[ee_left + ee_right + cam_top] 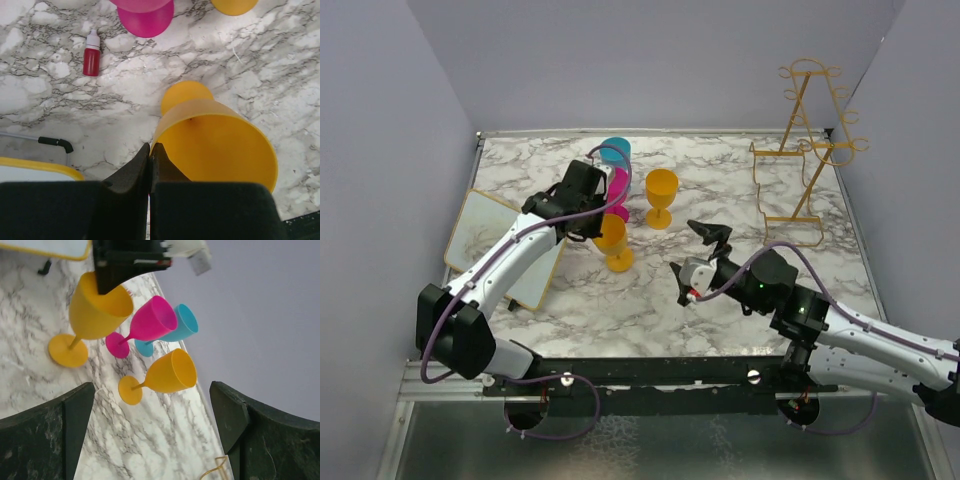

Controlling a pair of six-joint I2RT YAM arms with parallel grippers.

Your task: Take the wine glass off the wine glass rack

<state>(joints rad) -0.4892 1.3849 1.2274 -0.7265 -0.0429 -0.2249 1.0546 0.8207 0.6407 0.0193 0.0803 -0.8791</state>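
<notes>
Four glasses (661,190) stand off the wine glass rack (807,148). Left gripper (150,155) clenches the near orange wine glass (613,240) rim: release gently, retract straight up. Right gripper (698,252): jaws released.

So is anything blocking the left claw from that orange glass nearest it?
Nothing visible. The left gripper is at the orange wine glass, fingers closed on its rim. The pink glass stands close behind, and the wine glass rack is far to the right.

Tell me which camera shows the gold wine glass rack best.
Top external: the whole wine glass rack stands far right on the table. Right wrist catches only a curl of gold wire at its bottom edge; left wrist shows none.
</notes>
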